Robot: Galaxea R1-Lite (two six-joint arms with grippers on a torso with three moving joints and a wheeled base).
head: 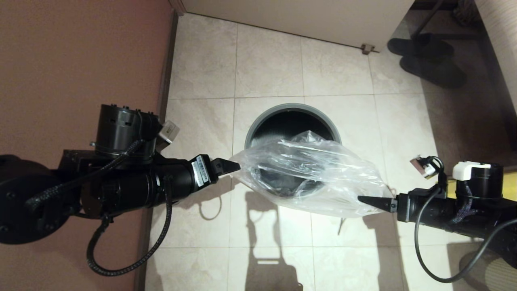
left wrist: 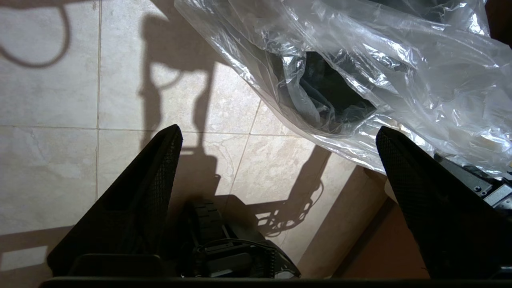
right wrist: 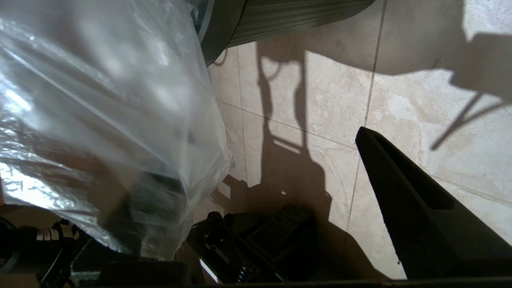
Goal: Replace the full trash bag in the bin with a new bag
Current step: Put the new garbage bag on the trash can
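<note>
the bin (head: 258,121) is standing on the tiled floor (head: 266,64), its grey rim showing at the far side. the new bag (head: 311,171) is hanging spread over the near half of the bin's mouth, stretched between the two arms. the left tool (head: 231,165) is reaching in from the left and touching the bag's left edge; in the left wrist view its fingers (left wrist: 160,168) are standing wide apart, with one at the bag's (left wrist: 384,80) edge. the right tool (head: 369,201) is sitting at the bag's lower right corner; in the right wrist view one finger (right wrist: 400,192) is showing bare and well apart from the bag (right wrist: 100,120), which is covering the other side.
</note>
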